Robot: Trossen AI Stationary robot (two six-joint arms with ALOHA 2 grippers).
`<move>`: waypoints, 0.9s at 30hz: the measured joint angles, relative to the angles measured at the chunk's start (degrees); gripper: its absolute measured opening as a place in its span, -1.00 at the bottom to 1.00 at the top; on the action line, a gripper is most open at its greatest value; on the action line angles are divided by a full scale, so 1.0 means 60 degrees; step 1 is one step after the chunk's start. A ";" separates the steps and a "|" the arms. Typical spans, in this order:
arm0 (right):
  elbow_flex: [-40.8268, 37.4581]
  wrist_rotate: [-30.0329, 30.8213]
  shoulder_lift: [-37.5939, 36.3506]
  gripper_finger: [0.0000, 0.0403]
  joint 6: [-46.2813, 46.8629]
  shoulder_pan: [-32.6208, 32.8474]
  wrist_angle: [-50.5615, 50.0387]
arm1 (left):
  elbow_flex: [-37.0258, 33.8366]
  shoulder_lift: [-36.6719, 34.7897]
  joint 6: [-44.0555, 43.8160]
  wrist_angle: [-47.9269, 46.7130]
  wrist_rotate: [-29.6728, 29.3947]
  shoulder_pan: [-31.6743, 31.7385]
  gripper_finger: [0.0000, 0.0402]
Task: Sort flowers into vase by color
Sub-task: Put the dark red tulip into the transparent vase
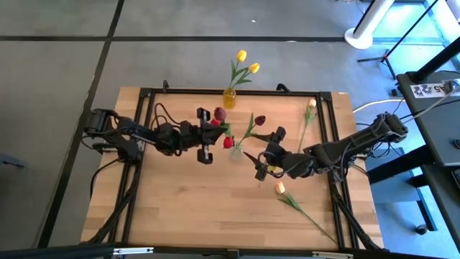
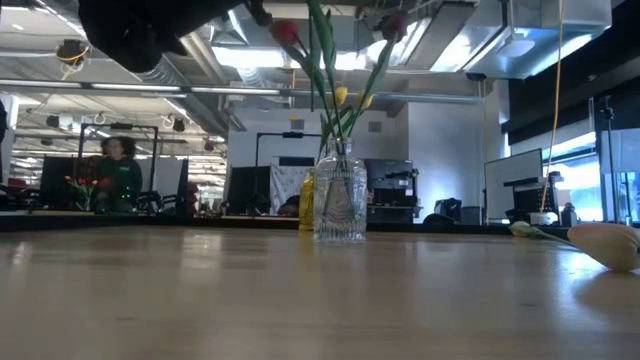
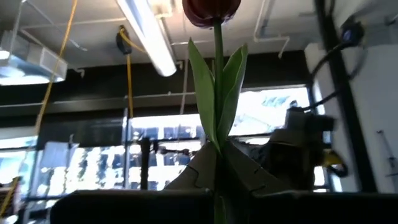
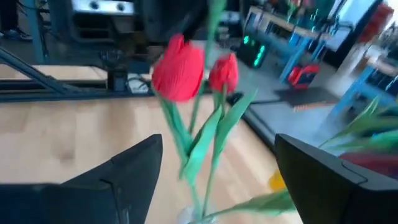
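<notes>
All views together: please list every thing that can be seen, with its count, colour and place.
Yellow vase: one, far table edge, holding two yellow tulips.
Clear glass vase: one, table centre, holding red tulips and a maroon one.
Dark red tulip: one, held upright in the left end effector.
Cream tulips: two, lying on the table; one far right, one near right.
Person: one, in the room behind.
Left end effector: beside the clear vase.
Right end effector: open, facing that vase.

Two vases (image 1: 229,97) (image 1: 236,152), two yellow tulips (image 1: 241,55), four red or maroon (image 1: 220,114), two cream (image 1: 279,188).
</notes>
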 joint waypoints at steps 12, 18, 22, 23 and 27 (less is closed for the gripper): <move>0.0015 -0.2229 -0.0105 0.53 -0.3391 -0.0618 0.4779 | -0.0004 -0.0027 0.0459 -0.0566 0.0087 -0.0627 -0.98; 0.0001 -0.3626 0.0071 0.53 -0.2943 -0.1121 0.4892 | -0.0004 -0.0024 0.0839 -0.0911 0.0057 -0.0636 -0.98; 0.0005 -0.4333 0.0598 0.53 -0.2646 -0.1545 0.5614 | -0.0004 -0.0020 0.0969 -0.1229 0.0101 -0.0673 -0.98; 0.0005 -0.4549 0.0722 0.53 -0.2578 -0.1638 0.5782 | -0.0004 -0.0020 0.0978 -0.1309 0.0097 -0.0676 -0.98; 0.0005 -0.4954 0.1068 0.43 -0.2469 -0.1728 0.6423 | -0.0005 -0.0018 0.1207 -0.1549 -0.0067 -0.0752 -0.98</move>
